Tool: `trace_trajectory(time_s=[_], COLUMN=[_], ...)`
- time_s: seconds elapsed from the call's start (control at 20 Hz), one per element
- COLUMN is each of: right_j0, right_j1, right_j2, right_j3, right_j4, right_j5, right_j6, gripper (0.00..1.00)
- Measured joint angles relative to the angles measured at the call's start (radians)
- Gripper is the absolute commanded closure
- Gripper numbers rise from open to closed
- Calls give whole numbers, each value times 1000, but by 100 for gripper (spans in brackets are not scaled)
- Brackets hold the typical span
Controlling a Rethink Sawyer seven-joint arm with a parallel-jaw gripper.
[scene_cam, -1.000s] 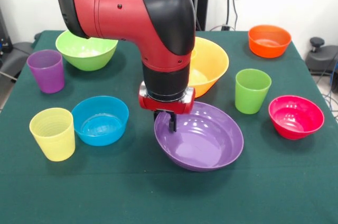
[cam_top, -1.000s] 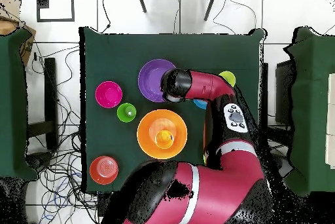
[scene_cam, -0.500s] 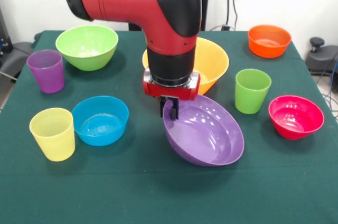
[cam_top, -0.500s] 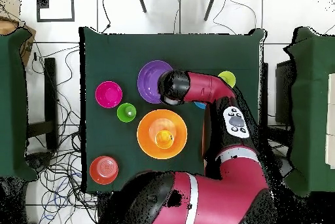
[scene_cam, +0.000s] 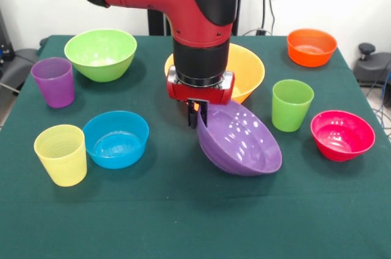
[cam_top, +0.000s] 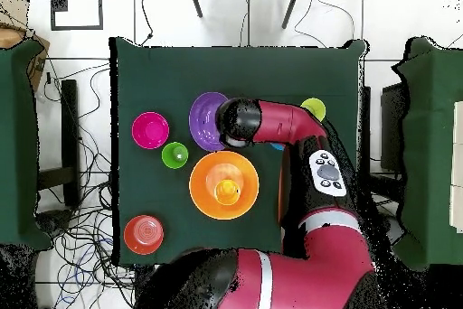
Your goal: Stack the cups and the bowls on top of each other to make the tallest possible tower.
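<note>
My gripper (scene_cam: 197,115) is shut on the left rim of the wide purple bowl (scene_cam: 241,140), which hangs steeply tilted with its low right side near the cloth. Just behind it stands the large orange-yellow bowl (scene_cam: 247,69). The overhead view shows an orange cup (cam_top: 226,191) inside that bowl (cam_top: 203,183) and the purple bowl (cam_top: 206,117) partly under my wrist. Around them stand a green cup (scene_cam: 292,105), a pink-red bowl (scene_cam: 342,135), an orange-red bowl (scene_cam: 311,46), a light green bowl (scene_cam: 101,54), a purple cup (scene_cam: 54,82), a pale yellow cup (scene_cam: 61,154) and a blue bowl (scene_cam: 116,138).
Everything stands on a dark green table (scene_cam: 183,222). My arm (scene_cam: 201,33) hides the left part of the orange-yellow bowl in the front view. Cables lie on the floor beside the table (cam_top: 81,206).
My gripper has risen with the purple bowl's rim. The purple bowl went from lying nearly flat to tipping steeply.
</note>
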Motion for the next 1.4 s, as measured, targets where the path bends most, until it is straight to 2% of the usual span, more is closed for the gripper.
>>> trace_trajectory(time_s=[0.5, 1.4], right_j0=[0, -3], right_j1=[-12, -41], right_j2=[1, 5], right_j3=[40, 53], right_j4=[-12, -12], right_j5=[0, 16], right_j6=[0, 0], gripper=[100, 100])
